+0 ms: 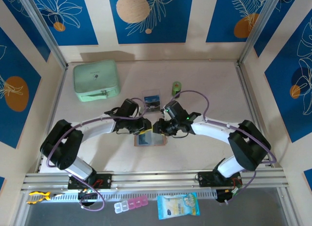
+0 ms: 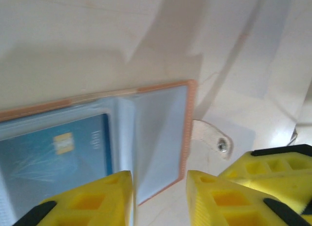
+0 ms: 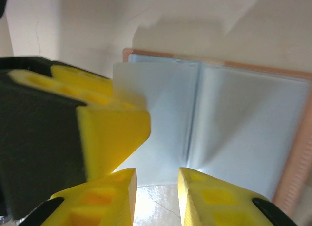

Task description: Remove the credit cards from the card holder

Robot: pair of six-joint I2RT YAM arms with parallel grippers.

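Yellow fingers [image 2: 97,197] of the left gripper [image 2: 160,176] are standing apart over the card holder [image 2: 188,128] with nothing pinched between them. The right gripper [image 3: 157,172] is facing it from the other side, its jaws likewise parted and empty above the clear sleeves [image 3: 234,123]. The card holder is lying open and flat around the middle of the tabletop [image 1: 204,153], somewhat toward the near edge, with a blue card [image 2: 58,155] sitting in one sleeve and its snap tab [image 2: 212,138] sticking out, while a dark card [image 1: 152,99] is lying in a clear tray just beyond the holder, near a green cylinder [image 1: 176,87].
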